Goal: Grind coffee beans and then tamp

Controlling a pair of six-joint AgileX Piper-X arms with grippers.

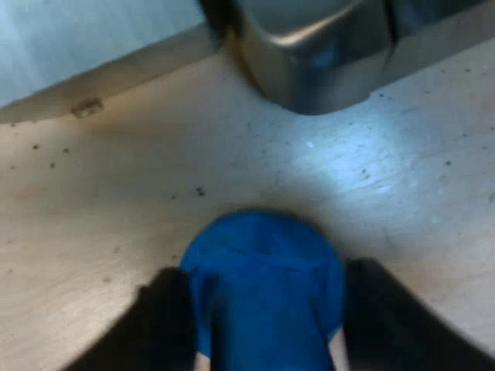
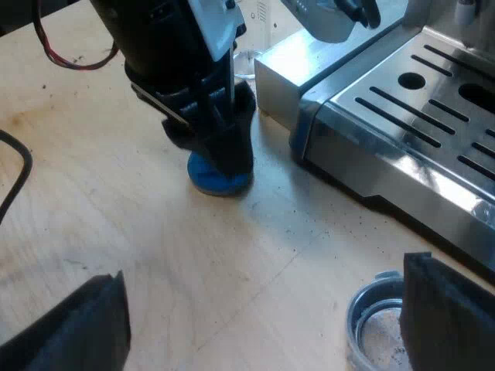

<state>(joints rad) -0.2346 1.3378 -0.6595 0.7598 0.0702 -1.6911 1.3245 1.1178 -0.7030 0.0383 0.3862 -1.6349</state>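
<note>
Wood surface (image 2: 155, 255): left pincer (image 1: 264, 309) clasped the blue tamper (image 1: 263, 247) beside the espresso machine (image 2: 402, 131), right pincer (image 2: 263, 282) gaped wide by the holder (image 2: 371, 321); tamper pickup seemed in hand, next probably needing a level carry onto the holder.

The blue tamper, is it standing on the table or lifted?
Standing: the tamper rests flat on the table, inside the left pincer.

- Nothing legible anywhere right now: no word, brand or number on the espresso machine (image 2: 418, 108) or the blue tamper (image 1: 263, 301).
- Measuring glass (image 2: 255, 46) shows faint printed scale marks, too small to read.
</note>
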